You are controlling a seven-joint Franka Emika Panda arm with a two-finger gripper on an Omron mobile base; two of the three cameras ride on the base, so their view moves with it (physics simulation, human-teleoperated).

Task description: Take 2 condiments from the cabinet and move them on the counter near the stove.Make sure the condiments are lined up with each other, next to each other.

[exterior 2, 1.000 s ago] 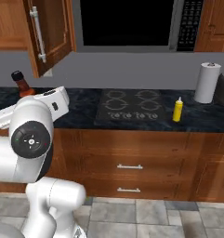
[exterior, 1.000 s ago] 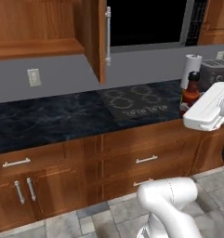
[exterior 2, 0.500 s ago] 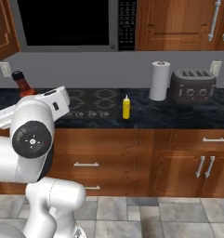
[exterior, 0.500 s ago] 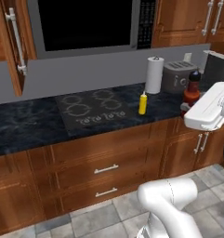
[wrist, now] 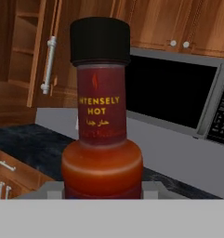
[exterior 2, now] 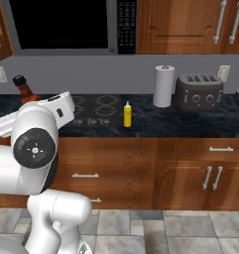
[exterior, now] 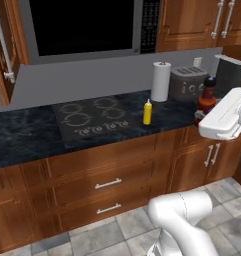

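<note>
The fingers are clenched on the red sauce bottle (wrist: 102, 139) — black cap up, label reading "INTENSELY HOT" — holding it upright in the air, clear of the counter (exterior: 22, 135). In the left base view the bottle (exterior: 207, 97) shows above the white arm at the right edge. The yellow squeeze bottle (exterior: 147, 112) stands upright on the counter just beside the right edge of the stove (exterior: 92, 117). Behind it, near the wall, stand a paper towel roll (exterior: 160, 81) and a toaster (exterior: 188, 83). The cabinet (exterior: 4, 47) door hangs open at far left.
</note>
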